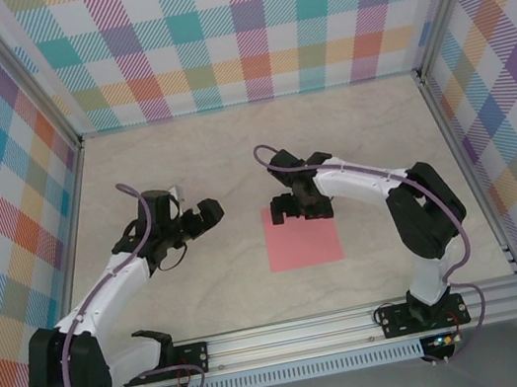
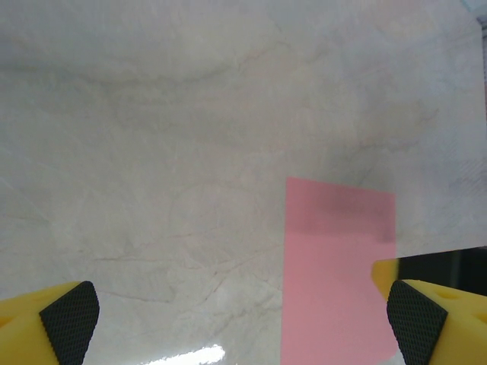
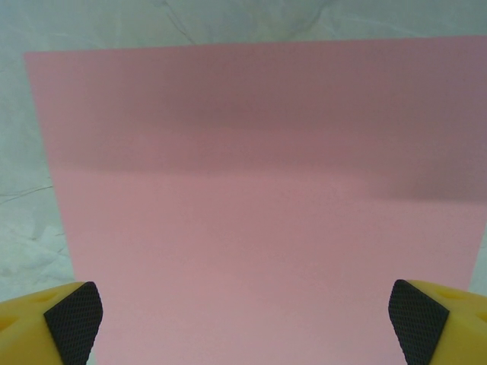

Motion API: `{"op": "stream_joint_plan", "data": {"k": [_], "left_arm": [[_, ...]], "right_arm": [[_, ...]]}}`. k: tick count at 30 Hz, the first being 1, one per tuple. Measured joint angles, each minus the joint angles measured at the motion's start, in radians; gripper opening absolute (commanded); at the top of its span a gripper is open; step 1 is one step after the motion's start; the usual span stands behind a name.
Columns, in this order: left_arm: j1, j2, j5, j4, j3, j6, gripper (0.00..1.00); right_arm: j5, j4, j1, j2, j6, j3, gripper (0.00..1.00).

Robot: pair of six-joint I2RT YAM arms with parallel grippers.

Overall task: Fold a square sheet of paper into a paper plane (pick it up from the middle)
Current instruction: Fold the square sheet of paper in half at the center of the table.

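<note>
At worktop (image 1: 184, 167) centre: square sheet of paper (image 1: 305, 245), flat, unfolded.
Right gripper (image 1: 300, 214): jaws wide apart, over sheet's far edge, empty.
Left gripper (image 1: 214, 213): jaws wide apart, left of sheet, empty.

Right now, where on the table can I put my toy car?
Bare: the far half of the table, up to the checked back wall, and the strip between the pink paper and the metal rail. Crowded: the middle, where the left fingers and right fingers hang open by the paper.
</note>
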Motion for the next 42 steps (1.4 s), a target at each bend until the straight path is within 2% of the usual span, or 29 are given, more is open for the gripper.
{"op": "stream_joint_plan", "data": {"k": [3,8,15,26,42], "left_arm": [[0.0,-0.034,-0.032,0.048,-0.033,0.003,1.0],[0.0,-0.037,-0.061,0.04,-0.039,0.009,1.0],[0.002,0.021,-0.034,0.037,-0.039,0.01,1.0],[0.002,0.023,-0.023,0.033,-0.039,0.007,1.0],[0.002,0.02,-0.007,0.032,-0.039,0.006,1.0]], "right_arm": [[0.0,-0.008,0.004,0.017,0.019,0.0,0.98],[-0.009,-0.017,0.015,0.043,0.034,0.009,0.98],[-0.011,-0.04,0.039,0.104,0.041,0.051,0.96],[0.0,-0.047,0.041,0.161,0.045,0.054,0.97],[0.024,-0.059,0.053,0.174,0.052,0.068,0.93]]}}
